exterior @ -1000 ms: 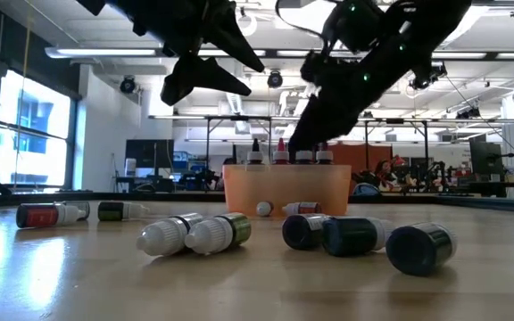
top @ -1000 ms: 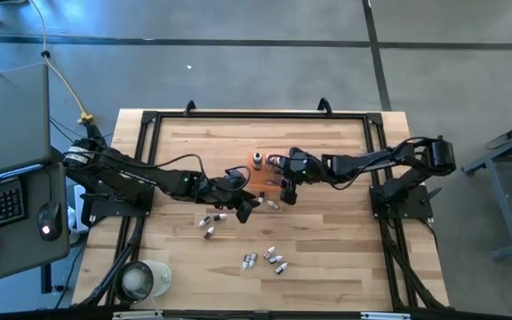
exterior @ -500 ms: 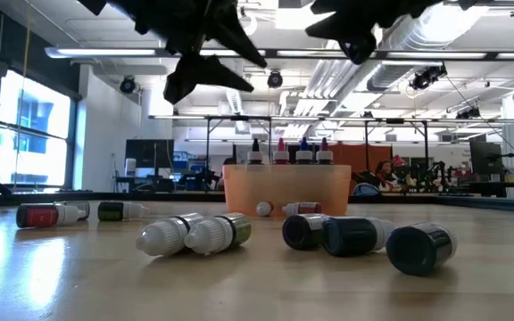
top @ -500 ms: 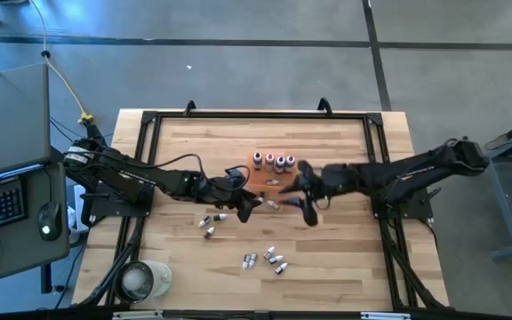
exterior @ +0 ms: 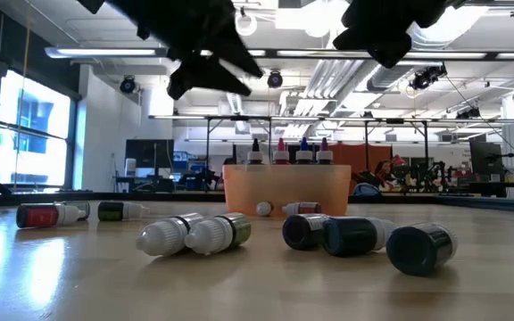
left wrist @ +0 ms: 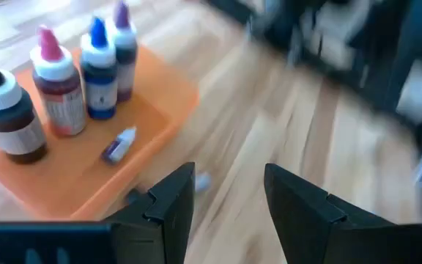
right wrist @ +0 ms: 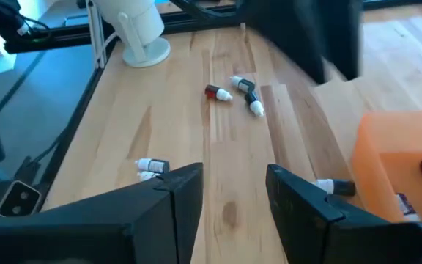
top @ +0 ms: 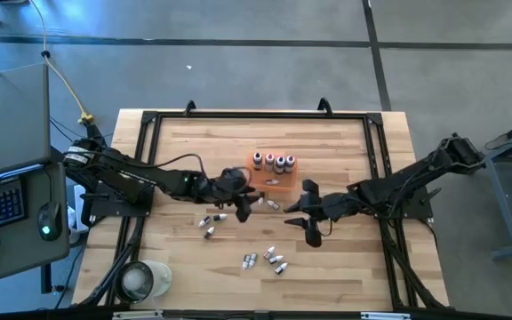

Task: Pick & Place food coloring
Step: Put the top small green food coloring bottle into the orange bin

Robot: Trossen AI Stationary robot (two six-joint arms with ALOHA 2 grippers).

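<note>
The food coloring comes as tiny dropper bottles with mostly dark bodies and pointed white caps, and larger ones with coloured caps. Four of them stand upright in a row in the orange tray (top: pixel 276 174): a black-capped bottle (left wrist: pixel 6 110), a pink-capped one (left wrist: pixel 56 92), a blue-capped one (left wrist: pixel 99 77) and a purple-capped one (left wrist: pixel 123 50). A small bottle (left wrist: pixel 119 144) lies on its side on the tray floor beside them. More lie scattered on the wooden table (top: pixel 345 142): a cluster (top: pixel 269 260) towards the front edge and three further left. The left gripper (top: pixel 243 204) hovers just beside the tray, fingers spread and holding nothing. The right gripper (top: pixel 312 222) hangs above bare wood between tray and front cluster, fingers likewise parted and empty.
</note>
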